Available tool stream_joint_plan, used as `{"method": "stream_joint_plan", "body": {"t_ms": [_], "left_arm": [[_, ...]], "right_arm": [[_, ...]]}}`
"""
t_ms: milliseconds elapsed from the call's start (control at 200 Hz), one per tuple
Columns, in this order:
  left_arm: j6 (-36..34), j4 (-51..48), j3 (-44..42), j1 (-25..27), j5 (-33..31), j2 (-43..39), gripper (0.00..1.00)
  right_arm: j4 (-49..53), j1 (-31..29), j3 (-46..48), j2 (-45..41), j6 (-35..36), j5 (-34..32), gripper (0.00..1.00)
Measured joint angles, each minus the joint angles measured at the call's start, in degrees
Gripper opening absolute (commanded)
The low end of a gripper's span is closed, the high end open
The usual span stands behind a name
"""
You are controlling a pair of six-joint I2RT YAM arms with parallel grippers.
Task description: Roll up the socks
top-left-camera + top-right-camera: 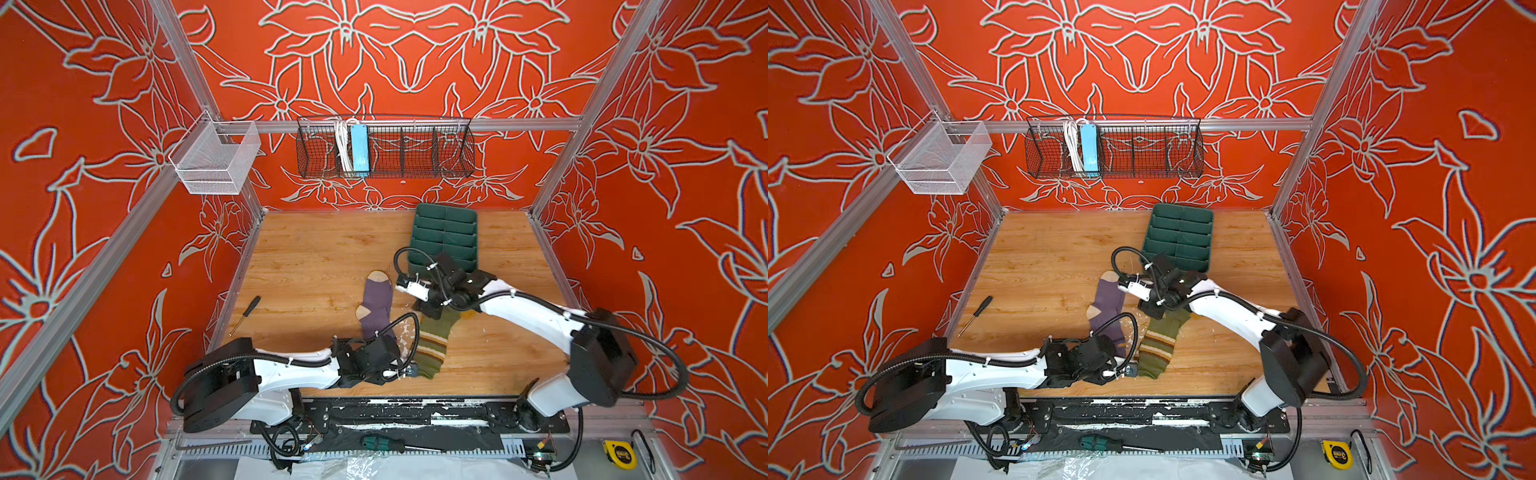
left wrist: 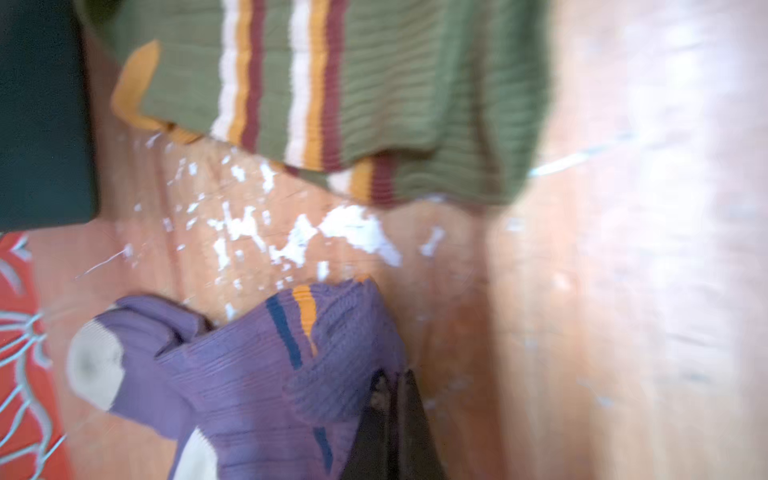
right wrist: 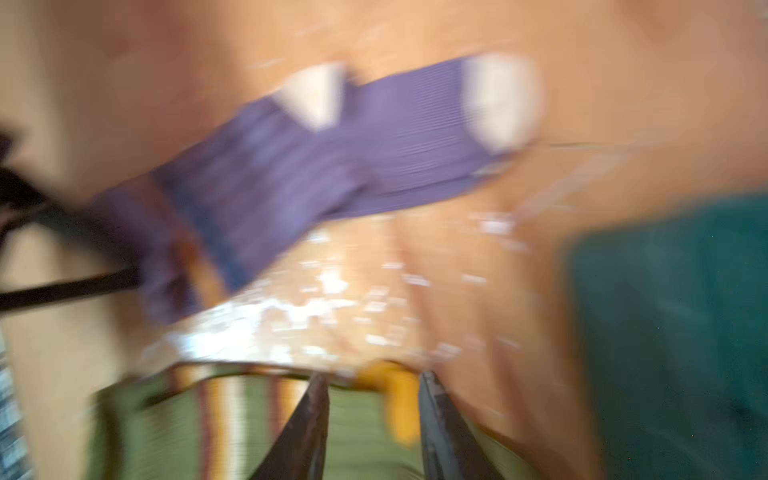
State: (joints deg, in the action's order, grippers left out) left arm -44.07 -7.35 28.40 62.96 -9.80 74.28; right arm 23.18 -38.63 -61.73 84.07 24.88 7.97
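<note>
left gripper (image 2: 394, 380) clenched on cuff of purple sock (image 2: 249, 374), green sock (image 2: 374, 83) just beside it on table (image 1: 311, 257), right gripper (image 3: 374, 378) released, jaws apart above green sock, view blurred

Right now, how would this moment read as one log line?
left gripper: shut on purple sock cuff | right gripper: open above green sock | rolling: pending

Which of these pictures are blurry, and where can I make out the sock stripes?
Right wrist view: heavy motion smear, purple sock and green sock blurred but stripes still readable. Left wrist view: milder blur, green stripes readable. Both top views: sharp, evenly lit.
</note>
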Motion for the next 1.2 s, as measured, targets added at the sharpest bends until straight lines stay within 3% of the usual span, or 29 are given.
{"method": "stream_joint_plan", "body": {"t_ms": [105, 255, 385, 450, 550, 941, 1061, 1201], "left_arm": [[-1.22, -3.39, 1.38, 0.00, 3.28, -0.26, 0.00], [-1.62, -7.28, 3.30, 0.00, 6.78, -0.35, 0.00], [-1.70, -9.38, 3.32, -1.31, 10.19, -2.01, 0.00], [-1.55, -10.54, 3.43, -3.34, 12.74, -3.04, 0.00], [-1.46, -11.58, 3.96, -6.60, 15.61, -3.76, 0.00], [-1.09, -15.28, 11.56, -17.68, 24.59, 0.22, 0.00], [-1.09, -16.17, 11.61, -17.75, 25.94, 0.33, 0.00], [-0.37, -16.26, 10.82, -17.92, 26.45, -0.42, 0.00]], "right_arm": [[-5.99, 1.49, 1.64, -6.01, -1.77, -6.51, 0.35], [-13.20, 1.33, 9.55, -17.03, -1.36, -9.03, 0.34], [-18.62, 1.27, 18.38, -27.45, 1.09, -6.86, 0.33], [-21.64, 1.27, 23.28, -32.87, 3.48, -3.78, 0.28], [-22.75, -0.52, 27.02, -36.74, 8.24, -1.01, 0.25], [-23.82, -27.02, 31.56, -30.36, 36.79, -19.04, 0.25], [-21.77, -33.29, 31.91, -31.93, 40.61, -23.21, 0.27], [-16.85, -36.85, 32.13, -36.28, 38.95, -23.96, 0.33]]}}
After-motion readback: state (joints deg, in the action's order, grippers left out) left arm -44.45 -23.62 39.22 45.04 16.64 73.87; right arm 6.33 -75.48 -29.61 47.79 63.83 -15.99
